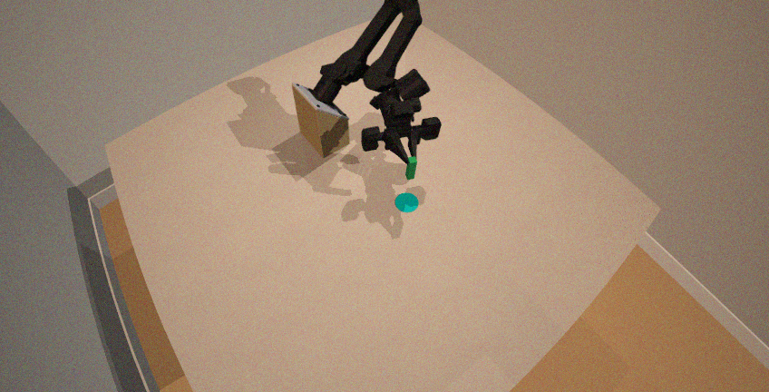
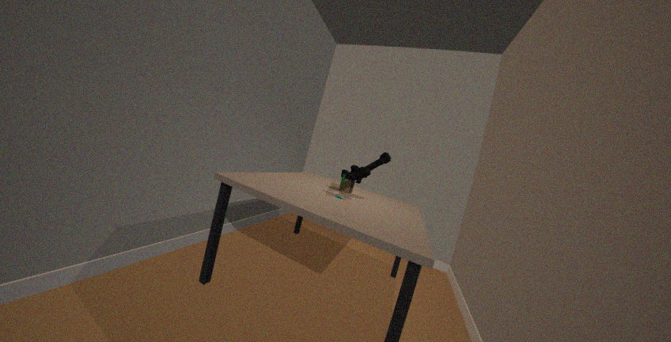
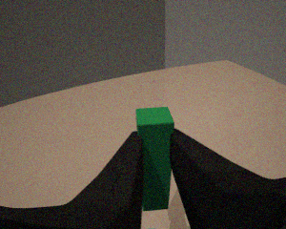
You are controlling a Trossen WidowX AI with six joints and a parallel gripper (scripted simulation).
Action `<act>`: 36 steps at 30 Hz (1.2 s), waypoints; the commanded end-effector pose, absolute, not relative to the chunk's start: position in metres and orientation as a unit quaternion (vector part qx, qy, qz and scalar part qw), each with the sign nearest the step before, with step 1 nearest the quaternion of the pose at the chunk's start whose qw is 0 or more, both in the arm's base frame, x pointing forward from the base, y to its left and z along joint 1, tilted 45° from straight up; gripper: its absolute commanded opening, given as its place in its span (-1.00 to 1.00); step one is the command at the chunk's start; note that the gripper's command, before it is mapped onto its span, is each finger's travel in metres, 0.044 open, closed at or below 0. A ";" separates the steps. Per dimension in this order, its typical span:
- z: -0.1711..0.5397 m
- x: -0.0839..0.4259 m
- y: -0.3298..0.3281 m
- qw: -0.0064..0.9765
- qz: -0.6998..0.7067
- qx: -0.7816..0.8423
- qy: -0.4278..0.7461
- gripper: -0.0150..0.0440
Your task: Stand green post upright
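The green post (image 1: 411, 168) (image 2: 343, 180) (image 3: 155, 162) is held in the air between the fingertips, close to upright in the top view. My gripper (image 1: 411, 160) (image 3: 153, 137) is shut on the post near its upper end. The cyan circle (image 1: 406, 202) (image 2: 339, 197) lies flat on the table; in the top view it shows just below the post's lower end, partly in shadow. The exterior view shows a gap between the post and the circle. The circle is not visible in the wrist view.
The arm's base stands on a wooden block (image 1: 322, 132) (image 2: 346, 184) on the table (image 1: 324, 290) (image 2: 291, 192), to the left of the gripper in the top view. The arm's shadow falls across the table around the block and the circle. Walls stand behind the table.
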State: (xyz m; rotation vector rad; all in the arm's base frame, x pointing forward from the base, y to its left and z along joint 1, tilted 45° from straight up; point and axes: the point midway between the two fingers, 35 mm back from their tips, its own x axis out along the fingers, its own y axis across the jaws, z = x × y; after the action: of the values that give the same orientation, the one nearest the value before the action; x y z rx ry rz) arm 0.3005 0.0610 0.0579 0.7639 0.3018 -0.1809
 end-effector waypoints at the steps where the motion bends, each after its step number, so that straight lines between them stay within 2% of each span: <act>1: 0.059 0.299 0.060 0.912 -0.090 0.376 0.140 -0.42; 16: 0.059 0.299 0.061 0.912 -0.090 0.376 0.140 -0.42; 36: 0.030 0.299 0.093 0.910 -0.092 0.377 0.144 -0.42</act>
State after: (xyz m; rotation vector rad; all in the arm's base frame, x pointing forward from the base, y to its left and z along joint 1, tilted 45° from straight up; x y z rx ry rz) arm 0.2987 0.0887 0.0329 0.7721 0.3039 -0.1865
